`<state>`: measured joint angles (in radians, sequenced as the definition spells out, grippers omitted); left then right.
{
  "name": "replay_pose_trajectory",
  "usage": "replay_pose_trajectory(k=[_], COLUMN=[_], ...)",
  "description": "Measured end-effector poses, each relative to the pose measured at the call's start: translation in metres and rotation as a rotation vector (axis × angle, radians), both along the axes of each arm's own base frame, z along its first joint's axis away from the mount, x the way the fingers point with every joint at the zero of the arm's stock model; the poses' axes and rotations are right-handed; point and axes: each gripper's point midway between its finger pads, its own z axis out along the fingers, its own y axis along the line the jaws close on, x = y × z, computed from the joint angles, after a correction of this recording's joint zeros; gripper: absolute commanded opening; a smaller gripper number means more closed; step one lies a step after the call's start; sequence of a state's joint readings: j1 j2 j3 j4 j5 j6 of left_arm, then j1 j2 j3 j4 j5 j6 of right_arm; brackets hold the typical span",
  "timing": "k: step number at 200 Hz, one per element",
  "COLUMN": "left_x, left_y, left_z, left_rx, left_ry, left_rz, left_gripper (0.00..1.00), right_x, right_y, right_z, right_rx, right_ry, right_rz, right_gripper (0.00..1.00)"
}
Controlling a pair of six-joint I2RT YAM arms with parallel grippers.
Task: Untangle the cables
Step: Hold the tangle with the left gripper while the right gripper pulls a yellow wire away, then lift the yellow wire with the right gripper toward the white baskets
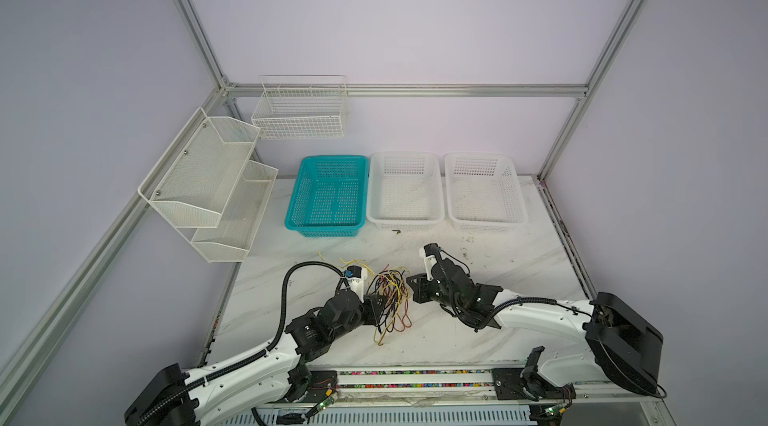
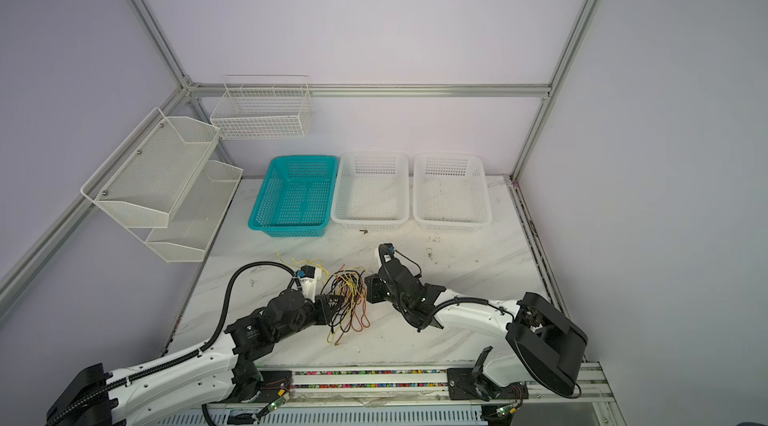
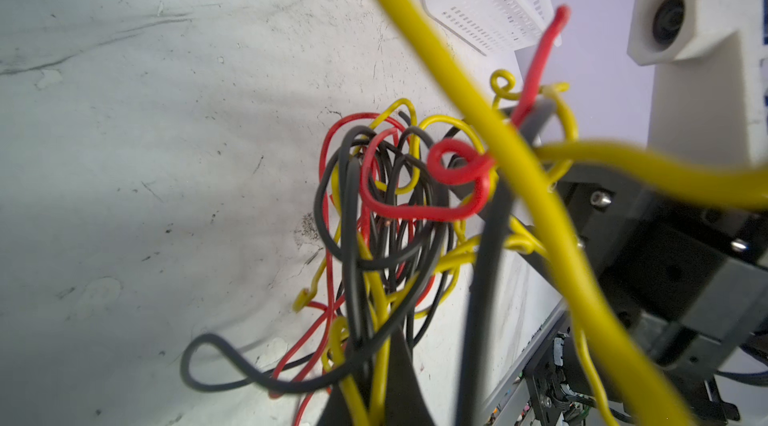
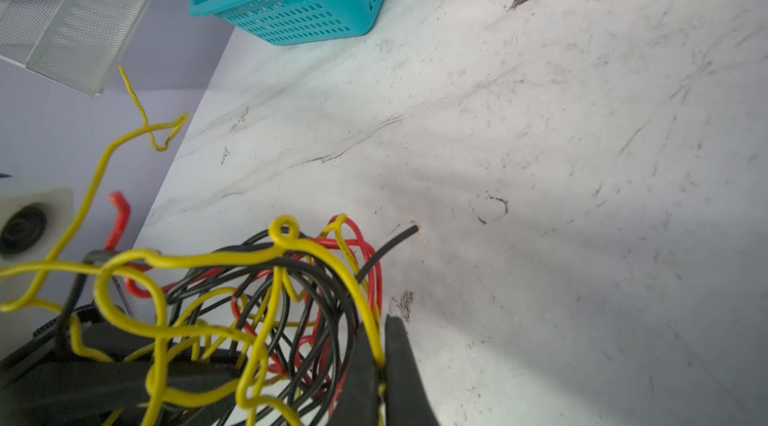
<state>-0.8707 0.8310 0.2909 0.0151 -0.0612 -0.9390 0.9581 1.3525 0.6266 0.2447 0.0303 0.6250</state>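
Note:
The cables (image 1: 388, 299) (image 2: 348, 299) form one knot of thin yellow, black and red wires, hanging between both grippers above the marble table (image 1: 478, 345). My left gripper (image 1: 379, 305) (image 2: 336, 304) is at the knot's left side. In the left wrist view this gripper (image 3: 374, 378) is shut on a bunch of yellow and black cables (image 3: 386, 211). My right gripper (image 1: 410, 283) (image 2: 368, 283) touches the knot's right side. In the right wrist view it (image 4: 381, 361) is shut on a single yellow cable (image 4: 353, 278) pinched between its black fingers (image 4: 401, 353). Loose ends trail down onto the table.
A teal basket (image 1: 328, 195) and two white baskets (image 1: 405, 191) (image 1: 484, 191) stand in a row at the back of the table. A white mesh shelf (image 1: 208, 182) and a wire basket (image 1: 301, 112) hang on the left and back walls. A small dark scrap (image 1: 397, 231) lies before the baskets.

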Motion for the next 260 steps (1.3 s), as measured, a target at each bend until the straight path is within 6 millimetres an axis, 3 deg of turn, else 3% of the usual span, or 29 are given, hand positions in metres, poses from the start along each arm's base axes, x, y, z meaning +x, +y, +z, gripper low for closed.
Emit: replay_pose_trajectory(k=[59, 96, 144, 177, 229, 260], left_x=[0.000, 0.002, 0.007, 0.003, 0.006, 0.009], left_y=[0.010, 0.008, 0.001, 0.016, 0.013, 0.009], left_z=[-0.014, -0.012, -0.007, -0.037, -0.030, -0.024], left_rx=[0.052, 0.044, 0.020, 0.129, 0.104, 0.076], left_ry=[0.023, 0.014, -0.007, 0.063, 0.041, 0.022], left_rz=[0.033, 0.036, 0.034, 0.068, 0.069, 0.070], left_gripper=[0.00, 0.00, 0.00, 0.00, 0.00, 0.00], right_x=[0.010, 0.012, 0.016, 0.024, 0.022, 0.016], right_y=[-0.043, -0.066, -0.093, -0.123, -0.150, -0.162], right_z=[0.061, 0.089, 0.144, 0.193, 0.212, 0.243], right_rx=[0.003, -0.041, -0.108, -0.153, -0.285, -0.278], right_ry=[-0.109, -0.140, -0.219, -0.323, -0.356, -0.406], right_rz=[-0.125, -0.151, -0.183, -0.277, -0.336, -0.355], right_gripper=[0.00, 0.00, 0.00, 0.00, 0.00, 0.00])
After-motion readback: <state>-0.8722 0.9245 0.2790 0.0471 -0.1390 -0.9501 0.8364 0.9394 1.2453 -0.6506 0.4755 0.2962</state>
